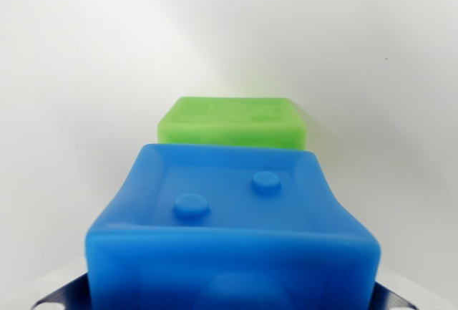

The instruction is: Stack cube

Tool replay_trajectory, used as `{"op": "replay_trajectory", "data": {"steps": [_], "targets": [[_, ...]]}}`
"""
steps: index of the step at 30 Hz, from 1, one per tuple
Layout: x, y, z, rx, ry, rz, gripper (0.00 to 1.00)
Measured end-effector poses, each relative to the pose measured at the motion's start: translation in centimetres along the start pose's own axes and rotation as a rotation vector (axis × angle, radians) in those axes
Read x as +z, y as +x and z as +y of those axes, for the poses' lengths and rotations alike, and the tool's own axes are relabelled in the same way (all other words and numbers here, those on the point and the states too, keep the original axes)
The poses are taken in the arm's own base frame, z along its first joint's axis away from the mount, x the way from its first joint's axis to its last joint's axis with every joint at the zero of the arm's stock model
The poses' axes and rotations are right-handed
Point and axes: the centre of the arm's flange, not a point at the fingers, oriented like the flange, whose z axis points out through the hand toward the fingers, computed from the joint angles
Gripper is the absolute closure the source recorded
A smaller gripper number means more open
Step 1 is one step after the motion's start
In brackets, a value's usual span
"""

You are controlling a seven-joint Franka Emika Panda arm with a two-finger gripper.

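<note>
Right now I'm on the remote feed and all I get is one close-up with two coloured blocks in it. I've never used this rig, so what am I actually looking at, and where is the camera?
This is the only view, and it comes from a camera mounted on the wrist of a single robot arm, looking out past its hand. That is why everything looks so near. The big blue cube fills the lower part of the picture, closest to the camera; two raised round studs show on its upper face. Behind it, farther off, sits a green cube. Both appear against a plain white surface. The dark bits with pale dots at the bottom corners look like parts of the hand beside the blue cube. The fingertips themselves are hidden, so I cannot tell from this picture whether the hand is closed on the blue cube or merely around it.
</note>
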Motion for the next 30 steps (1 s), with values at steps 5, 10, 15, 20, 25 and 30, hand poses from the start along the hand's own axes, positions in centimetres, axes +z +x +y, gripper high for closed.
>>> {"op": "replay_trajectory", "data": {"steps": [5,10,15,20,25,30], "targets": [[0.8,0.0,0.0,0.000,0.000,0.001,1.00],[1.3,0.0,0.0,0.000,0.000,0.001,1.00],[1.3,0.1,0.0,0.000,0.000,0.004,0.00],[1.3,0.1,0.0,0.000,0.000,0.004,0.00],[1.4,0.1,0.0,0.000,0.000,0.003,0.00],[1.4,0.1,0.0,0.000,0.000,0.002,0.00]]}}
